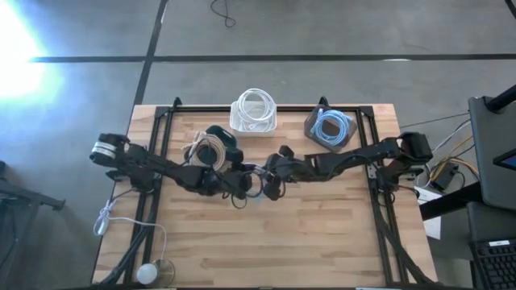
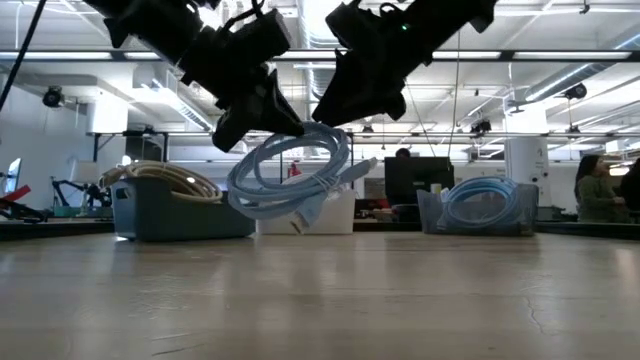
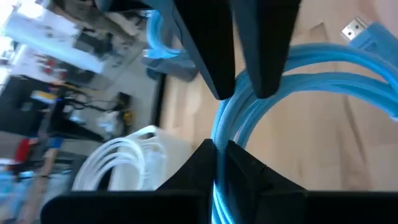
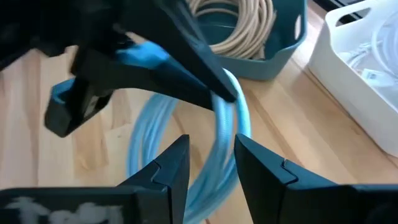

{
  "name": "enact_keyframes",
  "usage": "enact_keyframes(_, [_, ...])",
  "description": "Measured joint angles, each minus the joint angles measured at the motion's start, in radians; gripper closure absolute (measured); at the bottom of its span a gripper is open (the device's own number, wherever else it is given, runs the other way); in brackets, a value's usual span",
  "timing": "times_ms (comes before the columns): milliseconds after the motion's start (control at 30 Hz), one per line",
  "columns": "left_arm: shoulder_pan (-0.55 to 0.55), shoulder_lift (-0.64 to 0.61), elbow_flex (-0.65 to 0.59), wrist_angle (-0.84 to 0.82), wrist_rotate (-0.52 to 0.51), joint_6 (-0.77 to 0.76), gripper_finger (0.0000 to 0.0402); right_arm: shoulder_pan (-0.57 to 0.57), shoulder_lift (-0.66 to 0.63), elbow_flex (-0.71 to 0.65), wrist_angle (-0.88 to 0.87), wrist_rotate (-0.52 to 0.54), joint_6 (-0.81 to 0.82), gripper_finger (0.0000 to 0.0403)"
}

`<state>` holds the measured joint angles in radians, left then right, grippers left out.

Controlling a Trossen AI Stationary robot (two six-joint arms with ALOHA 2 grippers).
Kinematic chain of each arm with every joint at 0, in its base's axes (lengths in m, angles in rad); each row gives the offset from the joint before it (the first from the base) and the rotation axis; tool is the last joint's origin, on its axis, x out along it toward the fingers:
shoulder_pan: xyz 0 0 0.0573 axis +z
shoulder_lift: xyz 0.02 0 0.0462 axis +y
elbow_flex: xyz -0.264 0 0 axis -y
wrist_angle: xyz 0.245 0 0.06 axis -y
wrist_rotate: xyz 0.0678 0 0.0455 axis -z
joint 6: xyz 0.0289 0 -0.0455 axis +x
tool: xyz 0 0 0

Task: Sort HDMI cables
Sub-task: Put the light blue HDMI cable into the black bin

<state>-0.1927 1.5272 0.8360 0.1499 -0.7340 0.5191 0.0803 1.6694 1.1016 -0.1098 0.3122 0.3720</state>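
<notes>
A light blue HDMI cable coil [image 2: 290, 175] hangs in the air over the table's middle, between my two grippers. My left gripper [image 2: 272, 122] is shut on it. My right gripper [image 4: 214, 165] is open, with one finger on each side of the coil's strands [image 4: 219, 134], right next to the left gripper [image 4: 155, 68]. Tan coils [image 1: 205, 147] lie in a teal bin [image 2: 180, 218]. White coils [image 1: 256, 109] lie in a white bin [image 1: 239, 122]. Another blue coil [image 1: 330, 127] lies in a dark bin [image 1: 311, 129]. My left gripper pinches the bundled strands [image 3: 229, 121] at the top of the blue coil between its two fingers, coming slanting down from the table's left. The coil is lifted clear and hangs tilted below the fingers, with a connector end [image 3: 357, 28] sticking out. Whether my right gripper touches the strands, I cannot tell.
The three bins stand in a row along the table's far side. A loose white cord with a round puck end [image 1: 149, 271] lies at the near left corner. Bare wood [image 1: 274, 242] spreads across the near half of the table.
</notes>
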Motion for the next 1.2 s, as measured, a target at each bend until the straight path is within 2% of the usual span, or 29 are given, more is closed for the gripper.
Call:
enact_keyframes(100, [-0.032,0.0,0.0,0.001,-0.072,0.032,0.0372,-0.007,0.004,0.023,-0.037,0.0,-0.008,0.028])
enact_keyframes(300, [-0.076,0.0,0.0,0.074,-0.129,0.105,0.0372,-0.007,0.007,0.033,-0.041,-0.043,-0.029,0.028])
enact_keyframes(600, [-0.097,0.002,0.003,0.155,-0.131,0.182,0.0372,-0.007,0.007,0.006,-0.028,-0.063,-0.03,0.0283])
enact_keyframes(733, [-0.097,0.002,0.003,0.175,-0.129,0.181,0.0371,-0.007,0.007,-0.002,-0.027,-0.063,-0.034,0.0305])
enact_keyframes(967, [-0.096,0.002,0.001,0.175,-0.119,0.154,0.0371,-0.007,0.007,-0.005,-0.029,-0.06,-0.053,0.0373])
enact_keyframes(1100, [-0.096,0.002,-0.003,0.175,-0.115,0.142,0.0368,-0.007,0.007,0.001,-0.04,-0.06,-0.058,0.0375])
enact_keyframes(1200, [-0.094,0.002,-0.003,0.175,-0.116,0.127,0.0352,-0.007,0.007,0.012,-0.05,-0.059,-0.059,0.0372])
